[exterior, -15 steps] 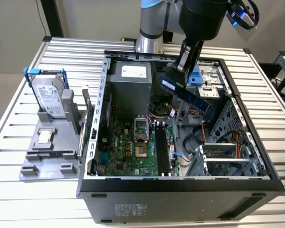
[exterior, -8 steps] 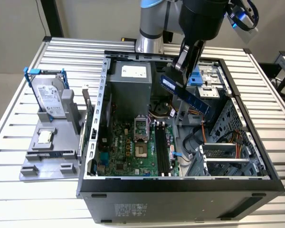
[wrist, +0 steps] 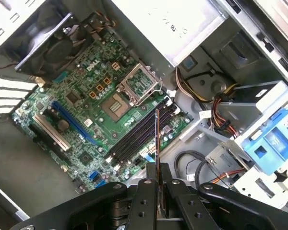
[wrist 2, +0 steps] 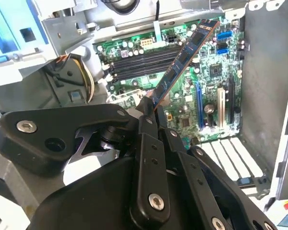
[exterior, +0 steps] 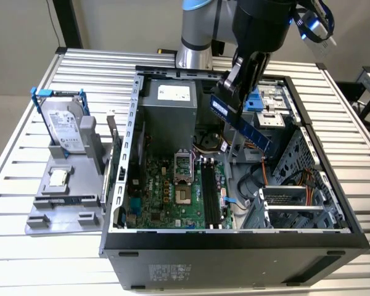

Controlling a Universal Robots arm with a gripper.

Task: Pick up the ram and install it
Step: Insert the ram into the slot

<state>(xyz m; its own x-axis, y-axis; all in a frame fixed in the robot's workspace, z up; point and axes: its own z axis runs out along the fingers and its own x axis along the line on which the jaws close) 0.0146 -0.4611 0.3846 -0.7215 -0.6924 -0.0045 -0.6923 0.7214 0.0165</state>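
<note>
Black two-finger gripper [exterior: 232,91] is pinched near the middle of the ram [exterior: 248,128], a long, thin dark circuit-board strip. It hangs tilted over the open grey computer case [exterior: 133,123], above the green motherboard's black slots [exterior: 213,191] and apart from them. You should find it light, stiff and fragile; hold the flat faces and spare the contact edge.

Open computer case [exterior: 234,239] on slatted worktop [exterior: 18,259]; beside it, grey holder [exterior: 71,213] carrying a standing silver hard drive [exterior: 65,126] in blue frame, small square chip [exterior: 58,177].
</note>
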